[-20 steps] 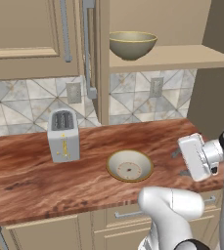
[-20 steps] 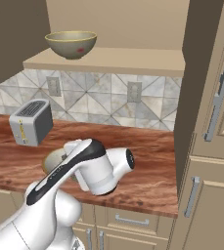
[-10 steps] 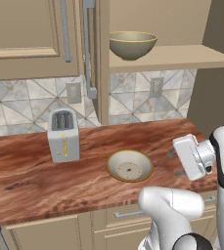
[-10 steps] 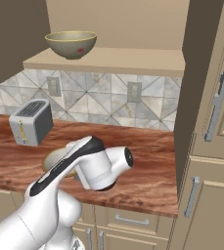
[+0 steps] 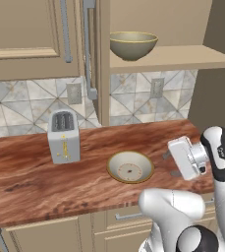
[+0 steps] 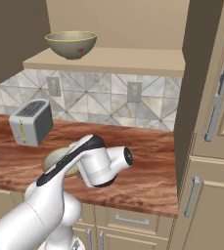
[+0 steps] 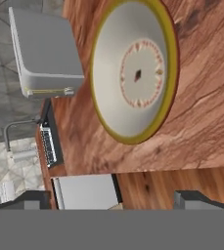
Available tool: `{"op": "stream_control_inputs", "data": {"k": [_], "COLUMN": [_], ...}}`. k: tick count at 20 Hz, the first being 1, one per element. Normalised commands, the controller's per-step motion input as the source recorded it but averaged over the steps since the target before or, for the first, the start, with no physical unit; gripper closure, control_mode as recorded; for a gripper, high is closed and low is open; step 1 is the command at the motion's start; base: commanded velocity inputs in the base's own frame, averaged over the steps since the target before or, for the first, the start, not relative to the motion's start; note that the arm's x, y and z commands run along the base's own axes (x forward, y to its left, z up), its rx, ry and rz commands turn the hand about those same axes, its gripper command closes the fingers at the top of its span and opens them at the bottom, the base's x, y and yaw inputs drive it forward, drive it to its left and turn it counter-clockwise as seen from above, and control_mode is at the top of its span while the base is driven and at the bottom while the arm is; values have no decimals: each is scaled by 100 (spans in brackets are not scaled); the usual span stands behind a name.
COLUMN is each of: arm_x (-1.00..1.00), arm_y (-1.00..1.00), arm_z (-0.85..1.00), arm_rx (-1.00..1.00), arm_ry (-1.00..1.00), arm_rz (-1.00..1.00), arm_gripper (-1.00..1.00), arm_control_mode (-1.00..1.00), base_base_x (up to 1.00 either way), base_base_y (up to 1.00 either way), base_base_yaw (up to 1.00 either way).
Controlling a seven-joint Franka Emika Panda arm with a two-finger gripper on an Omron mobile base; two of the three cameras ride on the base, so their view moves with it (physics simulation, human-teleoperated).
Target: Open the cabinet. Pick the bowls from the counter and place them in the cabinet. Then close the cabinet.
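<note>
one shallow bowl on counter | gripper open, moved lower

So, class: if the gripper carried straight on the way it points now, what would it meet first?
Probably the shallow bowl on the counter: the open gripper aims toward it, though depth is unclear.

Reddish-brown wood-grain counter, grey toaster, olive-tan bowls — yellow-rimmed, beige cabinet, grey diamond-patterned tiles.

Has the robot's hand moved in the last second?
Yes. The gripper has sunk lower and swung left toward the shallow bowl on the counter.
</note>
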Motion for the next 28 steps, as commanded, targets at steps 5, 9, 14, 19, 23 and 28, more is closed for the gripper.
{"op": "stream_control_inputs", "data": {"k": [5,9,14,19,23,28], "arm_x": [29,31,27,13,2,2], "arm_y": [5,4,-3,-23,-19,-3], "arm_z": [-21,-16,-9,-7,-16,-24], "arm_rx": [-3,-7,-2,0,0,0], "arm_ry": [0,0,-1,-1,-2,-2], "arm_rz": [0,-2,0,0,0,0], "arm_gripper": [-100,-100,-100,-100,-100,-100], "arm_control_mode": [-100,-100,-100,-100,-100,-100], "base_base_x": [0,0,0,0,0,0], "base_base_y": [0,0,0,0,0,0], "base_base_yaw": [0,0,0,0,0,0]}}
